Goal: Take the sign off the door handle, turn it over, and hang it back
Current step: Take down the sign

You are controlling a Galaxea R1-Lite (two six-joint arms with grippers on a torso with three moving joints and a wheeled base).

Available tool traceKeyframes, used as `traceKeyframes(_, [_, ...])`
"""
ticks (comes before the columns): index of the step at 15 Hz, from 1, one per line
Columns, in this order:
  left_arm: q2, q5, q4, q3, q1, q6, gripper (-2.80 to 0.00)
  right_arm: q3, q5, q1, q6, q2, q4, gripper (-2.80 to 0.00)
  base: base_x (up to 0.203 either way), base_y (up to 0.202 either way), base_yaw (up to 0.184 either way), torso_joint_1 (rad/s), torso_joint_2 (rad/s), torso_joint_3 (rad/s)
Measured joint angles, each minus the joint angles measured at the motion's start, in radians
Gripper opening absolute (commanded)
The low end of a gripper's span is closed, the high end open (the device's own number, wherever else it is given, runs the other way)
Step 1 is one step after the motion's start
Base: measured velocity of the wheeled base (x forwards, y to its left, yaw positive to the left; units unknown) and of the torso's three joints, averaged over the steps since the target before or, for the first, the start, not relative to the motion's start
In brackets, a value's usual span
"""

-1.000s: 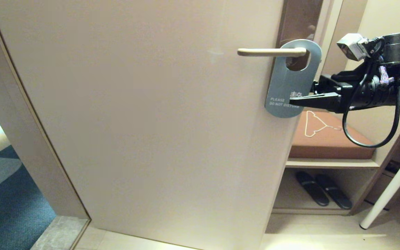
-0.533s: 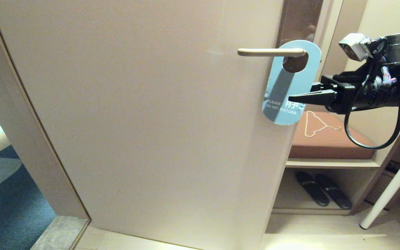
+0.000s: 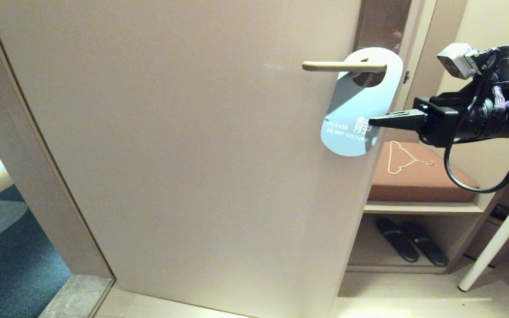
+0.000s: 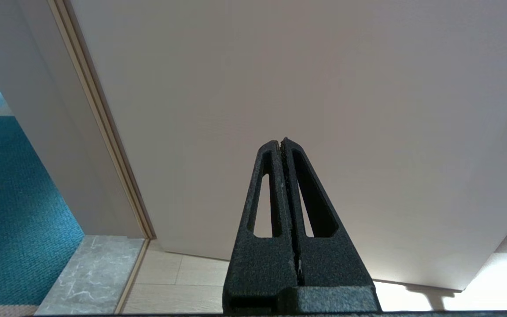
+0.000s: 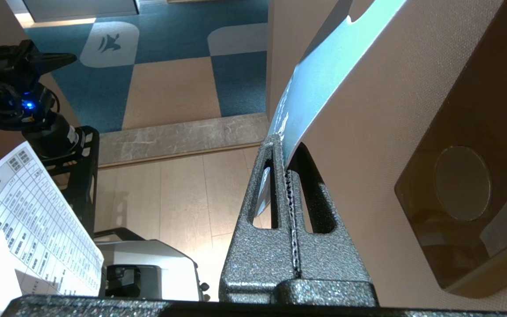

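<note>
Right pincer (image 3: 371,122): clamped together on the lower right edge of the sign (image 3: 356,106), beside the printed words; in the right wrist view the card runs between the two fingers (image 5: 260,176).
Sign: hangs by its oval hole on the door handle (image 3: 343,66), blue-grey face outward, lower end swung out from the door (image 3: 184,145) and tilted left.
Step in hand: judged to be lifting the sign off. Keep the pinch firm, slide the hole along the lever toward its free left end, and avoid twisting the thin card.
Change: a second ago the jaws stood apart around the card, which hung flatter; now they have closed and the card has swung left.
Left pincer (image 4: 283,143): pressed together on nothing, parked low before the door.
</note>
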Motion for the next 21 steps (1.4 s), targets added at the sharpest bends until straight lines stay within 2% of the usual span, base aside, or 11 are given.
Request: traceKeyframes(21, [0.000, 0.000, 0.001, 0.000, 0.000, 0.000, -2.80, 0.080, -0.039, -0.050, -0.014, -0.027, -0.001, -2.80, 0.000, 0.000, 0.000, 0.000, 0.00, 0.000])
